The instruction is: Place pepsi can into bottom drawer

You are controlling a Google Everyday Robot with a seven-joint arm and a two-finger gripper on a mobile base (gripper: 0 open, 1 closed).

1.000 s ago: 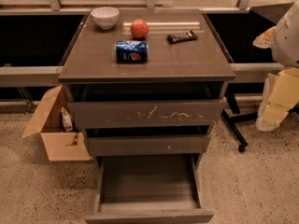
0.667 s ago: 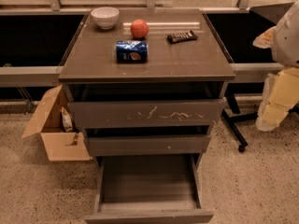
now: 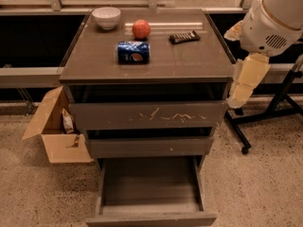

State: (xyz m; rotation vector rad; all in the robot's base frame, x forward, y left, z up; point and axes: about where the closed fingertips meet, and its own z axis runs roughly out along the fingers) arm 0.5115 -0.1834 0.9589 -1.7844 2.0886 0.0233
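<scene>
Pepsi can (image 3: 133, 52) lying sideways mid-surface (image 3: 189, 63), near apple (image 3: 141, 29). Likely light, slick, dentable, may roll: pinch across body. Bottom drawer (image 3: 150, 186) open. Gripper (image 3: 239, 96) off surface's right edge; spread wide.

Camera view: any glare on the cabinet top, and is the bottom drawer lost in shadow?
Camera view: a pale glare streak crosses the cabinet top beside the apple; the pepsi can is evenly lit. Camera view: the open bottom drawer is dim, yet its floor shows. Camera view: the claw hangs well lit beside the cabinet's right edge.
</scene>
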